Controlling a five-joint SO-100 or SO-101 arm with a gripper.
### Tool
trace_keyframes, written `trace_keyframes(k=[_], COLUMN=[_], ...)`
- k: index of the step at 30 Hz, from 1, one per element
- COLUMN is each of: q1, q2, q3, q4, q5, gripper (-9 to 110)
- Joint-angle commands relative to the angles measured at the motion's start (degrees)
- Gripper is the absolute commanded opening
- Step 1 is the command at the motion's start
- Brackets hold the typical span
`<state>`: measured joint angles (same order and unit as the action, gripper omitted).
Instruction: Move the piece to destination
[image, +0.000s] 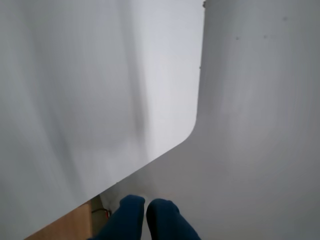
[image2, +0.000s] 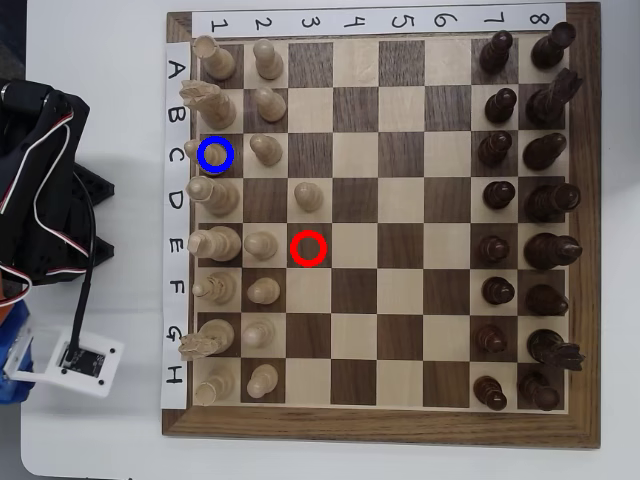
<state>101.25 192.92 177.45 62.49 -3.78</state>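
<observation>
Piece (image2: 214, 154) still sits inside the blue ring at its start (image2: 227, 137), left edge of the board (image2: 380, 425). Wrist view shows the end effector (image: 145, 216) pinched together, empty, over bare bench (image: 260, 125). Doesn't look done to me; next is reaching for the piece.

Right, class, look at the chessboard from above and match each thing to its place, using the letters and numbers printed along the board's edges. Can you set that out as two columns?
Things:
1. blue ring
2. red ring
3. dark pieces
4. lone cream pawn

Places:
a. row D, column 3
b. columns 7 and 8
c. row C, column 1
d. row E, column 3

Pairs: 1-c, 2-d, 3-b, 4-a
</observation>
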Motion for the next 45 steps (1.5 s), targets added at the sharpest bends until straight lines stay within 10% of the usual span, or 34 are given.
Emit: trace_keyframes(k=[1, 45], q1=[0.4, -10.9], q2=[3.3, 3.3], q3=[1.5, 3.9], q4=[0.2, -8.3], q5=[-1.5, -0.2], gripper=[0, 0])
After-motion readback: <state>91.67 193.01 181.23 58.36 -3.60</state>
